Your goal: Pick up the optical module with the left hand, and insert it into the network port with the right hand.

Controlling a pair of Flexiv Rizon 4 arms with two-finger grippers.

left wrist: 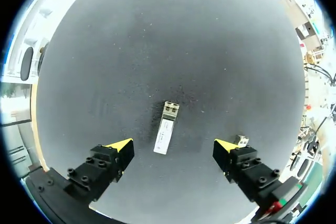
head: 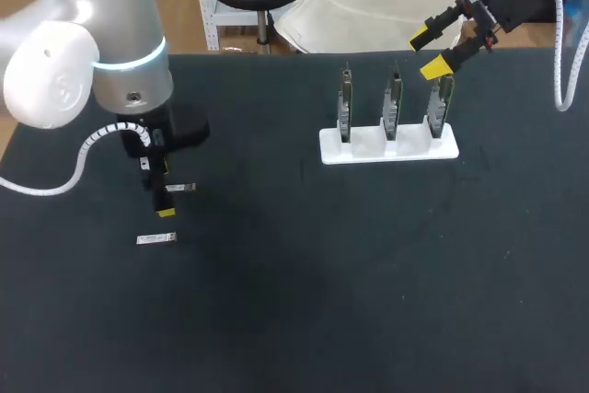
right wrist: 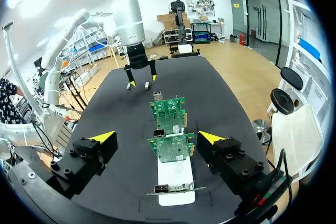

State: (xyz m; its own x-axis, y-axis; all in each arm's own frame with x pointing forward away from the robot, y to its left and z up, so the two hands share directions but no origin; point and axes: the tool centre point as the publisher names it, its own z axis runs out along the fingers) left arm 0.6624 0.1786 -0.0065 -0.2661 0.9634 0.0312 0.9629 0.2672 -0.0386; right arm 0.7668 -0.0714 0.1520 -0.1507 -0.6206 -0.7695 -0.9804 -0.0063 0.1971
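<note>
Both released: left end effector (left wrist: 173,145) over optical module (left wrist: 165,129) near bench (left wrist: 157,40) left edge; right end effector (right wrist: 156,137) above 3 port boards (right wrist: 169,109).

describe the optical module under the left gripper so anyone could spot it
On the black table, find the left gripper, open and pointing down. The optical module lies flat between its yellow fingertips; the second module lies outside them, beside one finger.
</note>
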